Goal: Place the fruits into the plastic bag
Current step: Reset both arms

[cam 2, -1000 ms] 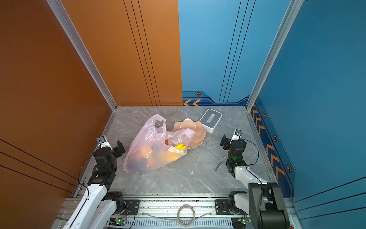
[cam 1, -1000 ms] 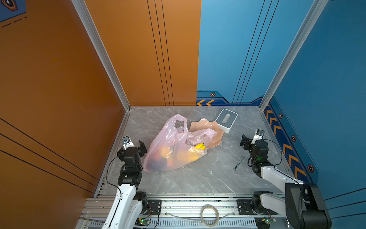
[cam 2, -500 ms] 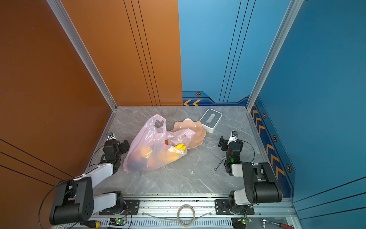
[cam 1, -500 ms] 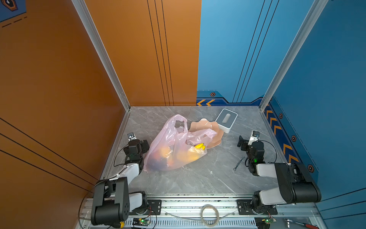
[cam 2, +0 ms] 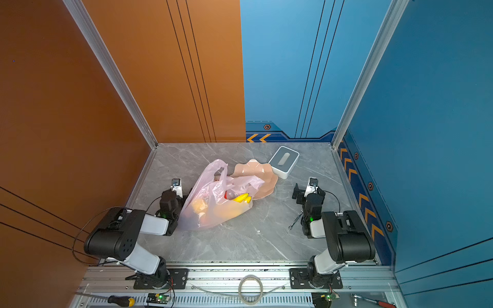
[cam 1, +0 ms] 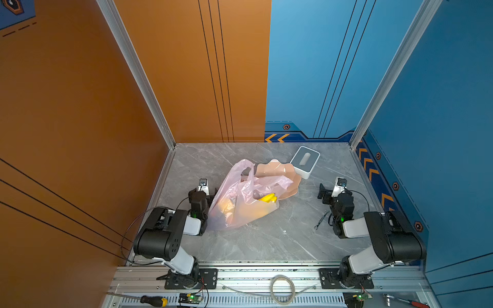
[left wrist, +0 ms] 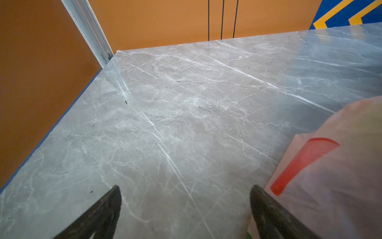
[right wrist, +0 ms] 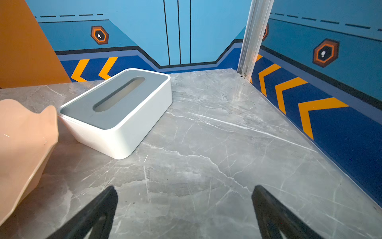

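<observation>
Plastic bag [cam 1: 240,205] holding fruits [cam 1: 268,198] lies mid-table, its left edge just beside the left gripper [left wrist: 185,187]. The right gripper [right wrist: 185,187] is over bare table [cam 1: 266,240]. Both have their jaws apart and empty.

Through the plastic bag [cam 1: 240,202] the fruits [cam 1: 226,206] are orange and yellow smears, kinds unreadable. The bag covers part of the plate [cam 1: 269,169]. Left wrist view: it runs off the edge, blurred. The metal tool [cam 1: 321,220]: too tiny to name.

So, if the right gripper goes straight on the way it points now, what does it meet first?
Probably nothing until the back wall: the open right gripper points over bare table, passing beside the white-grey box. Depth is unclear.
</observation>
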Robot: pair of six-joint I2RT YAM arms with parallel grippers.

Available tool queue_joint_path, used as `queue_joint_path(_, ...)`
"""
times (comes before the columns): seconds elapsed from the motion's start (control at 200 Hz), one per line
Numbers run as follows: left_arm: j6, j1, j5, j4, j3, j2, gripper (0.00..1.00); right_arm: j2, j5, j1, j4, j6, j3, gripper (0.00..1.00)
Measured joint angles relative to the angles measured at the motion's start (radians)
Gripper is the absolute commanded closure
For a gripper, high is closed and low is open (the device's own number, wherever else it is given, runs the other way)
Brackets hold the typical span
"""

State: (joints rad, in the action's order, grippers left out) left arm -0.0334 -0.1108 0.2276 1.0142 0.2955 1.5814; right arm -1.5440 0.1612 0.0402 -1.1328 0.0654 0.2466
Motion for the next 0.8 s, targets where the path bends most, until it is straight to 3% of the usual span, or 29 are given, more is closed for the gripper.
queue_joint_path(0.3,0.034,0.058,0.064,-0.011,0.048,-0.001,0.02,0.000,0.000,0.000,0.119,-0.003,0.089,0.00)
queue_joint_path(0.796,0.042,0.057,0.069,-0.021,0.048,-0.001,0.02,0.000,-0.001,-0.001,0.201,-0.002,0.115,0.00)
